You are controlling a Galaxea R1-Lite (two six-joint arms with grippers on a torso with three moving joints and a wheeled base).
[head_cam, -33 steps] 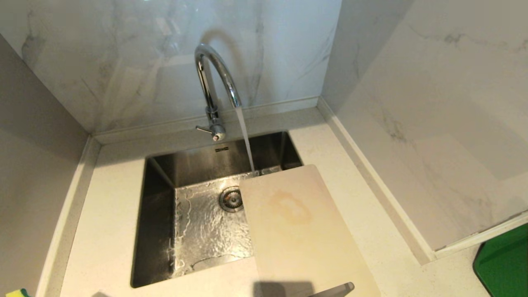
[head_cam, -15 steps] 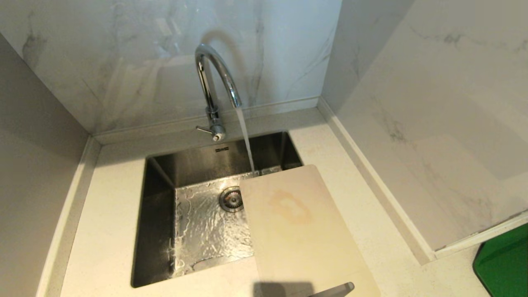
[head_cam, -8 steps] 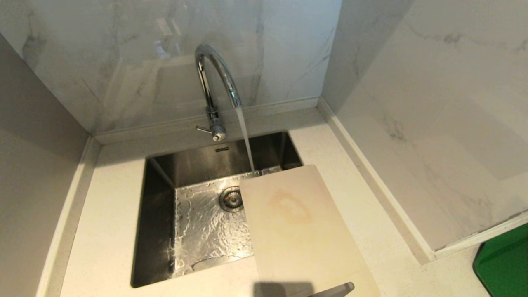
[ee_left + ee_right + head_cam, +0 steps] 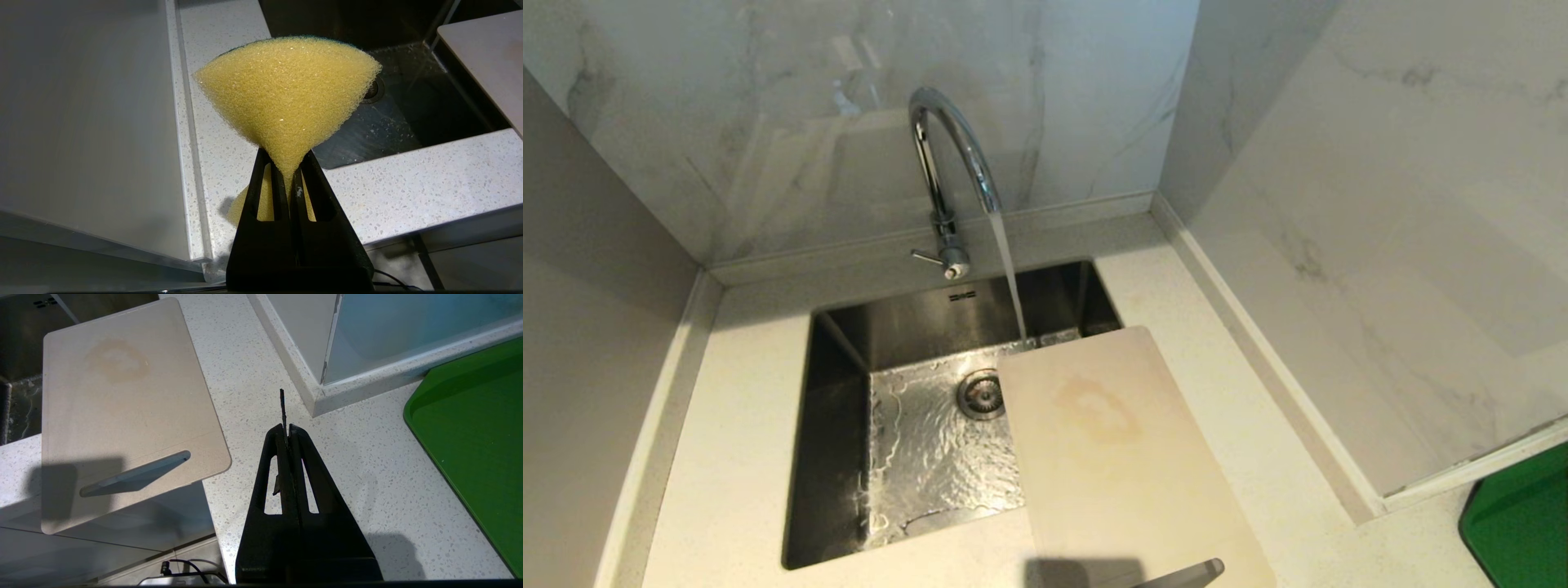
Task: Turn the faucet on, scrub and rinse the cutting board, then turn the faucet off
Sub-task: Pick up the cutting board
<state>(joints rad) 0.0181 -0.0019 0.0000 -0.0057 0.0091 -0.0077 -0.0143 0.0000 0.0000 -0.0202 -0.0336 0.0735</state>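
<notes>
The chrome faucet (image 4: 947, 147) is running, and its stream (image 4: 1010, 278) falls into the sink just past the far edge of the cutting board (image 4: 1119, 457). The beige board, marked with a brownish ring stain, lies over the sink's right rim and juts out past the counter front; its slot handle (image 4: 135, 479) is at the near end. My left gripper (image 4: 288, 163) is shut on a squeezed yellow sponge (image 4: 286, 94), above the counter left of the sink. My right gripper (image 4: 287, 428) is shut and holds nothing, to the right of the board's near end. Neither gripper shows in the head view.
The steel sink (image 4: 829, 457) has water running over its floor towards the drain (image 4: 980, 394). Marble walls close in the counter behind and on the right. A green tray (image 4: 1519, 523) lies at the far right. The faucet's lever (image 4: 927, 258) points left.
A corner of the yellow sponge that showed at the head view's lower left edge has gone out of view. The water keeps running and the board has not moved.
</notes>
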